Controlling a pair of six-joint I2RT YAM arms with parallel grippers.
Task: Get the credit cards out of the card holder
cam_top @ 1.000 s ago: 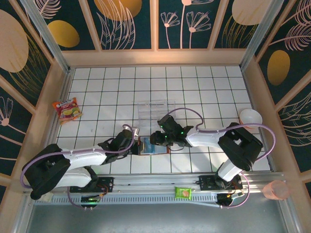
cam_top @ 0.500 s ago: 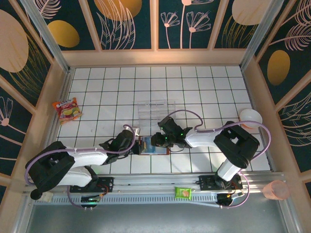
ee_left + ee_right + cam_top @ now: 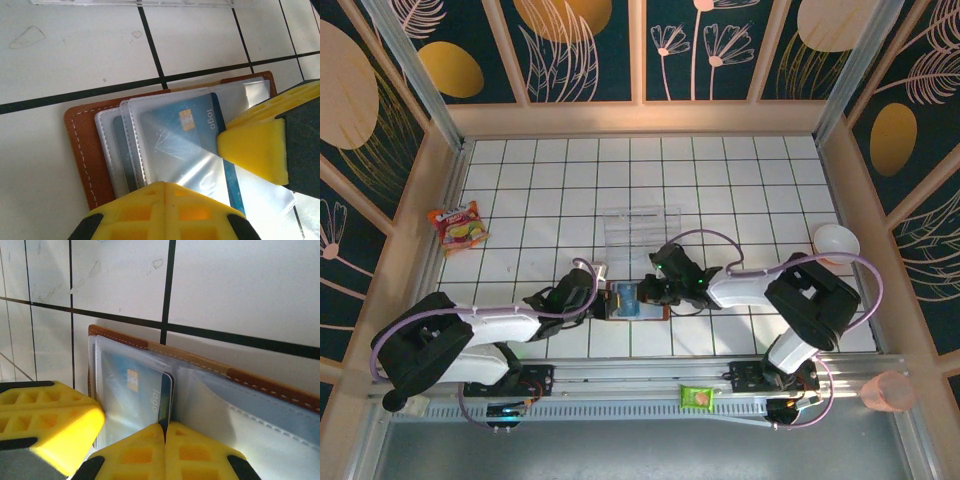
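The left hand [image 3: 165, 192] sits clenched on the open card holder [image 3: 80, 145]. The right hand [image 3: 165, 432] grasps a credit card [image 3: 131, 390] by its edge inside it.

The work surface is a white table top [image 3: 750, 180] ruled with a black grid of square cells. A pale wooden frame [image 3: 640, 118] borders it at the back and on both sides. Above the frame stand 3 walls, back [image 3: 590, 50], left [image 3: 360, 120] and right [image 3: 910, 130], each of dark teal panels printed with gold ovals and pink line-drawn leaves and flowers. 2 metal posts [image 3: 415, 70] rise at the rear corners. An aluminium rail [image 3: 620, 375] runs along the near edge. Lighting is bright and even.
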